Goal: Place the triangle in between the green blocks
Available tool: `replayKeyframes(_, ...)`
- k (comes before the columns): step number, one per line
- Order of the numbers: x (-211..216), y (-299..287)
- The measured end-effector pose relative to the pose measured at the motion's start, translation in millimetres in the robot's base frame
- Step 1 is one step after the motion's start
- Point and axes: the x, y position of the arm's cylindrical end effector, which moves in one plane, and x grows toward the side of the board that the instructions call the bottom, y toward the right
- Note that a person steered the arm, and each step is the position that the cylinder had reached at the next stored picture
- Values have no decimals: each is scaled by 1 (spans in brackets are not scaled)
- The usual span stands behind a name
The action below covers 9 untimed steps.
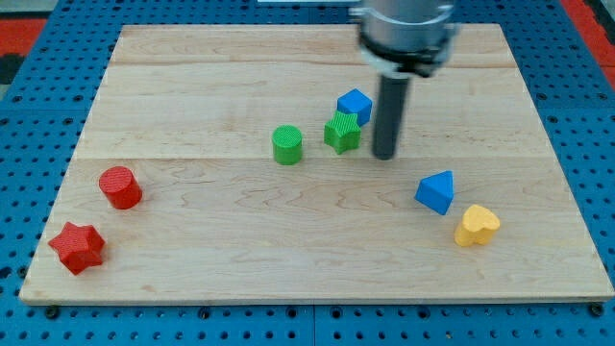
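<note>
A pale wooden board (192, 240) of glued planks lies on a blue perforated base (38, 86), which frames it on every side; a strip of red shows at the view's top corners. The arm's grey cylindrical housing (404, 29) hangs over the board's top edge, right of centre, and the dark rod drops straight down from it. My tip (384, 156) rests on the wood just to the right of the green star block (342, 133), with a narrow gap between them. The arm carries no pincer, only this rod, so there is nothing to be apart or together.

The blue triangle block (435, 191) sits toward the board's right edge, below and to the right of my tip and apart from it. The green cylinder block (286, 144) stands near the board's centre, left of the green star. A blue cube-like block (355, 104) touches the star's upper right side. A yellow heart block (477, 226) lies just beside the triangle, nearer the bottom right corner. A red cylinder block (120, 186) and a red star block (77, 247) occupy the bottom left corner area.
</note>
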Motion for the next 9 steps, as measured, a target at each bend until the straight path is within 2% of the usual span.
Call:
replayKeyframes(1,0,27)
replayKeyframes(2,19,90)
replayKeyframes(3,61,73)
replayKeyframes(6,61,-14)
replayKeyframes(7,72,-58)
replayKeyframes(8,95,-85)
replayKeyframes(9,100,-108)
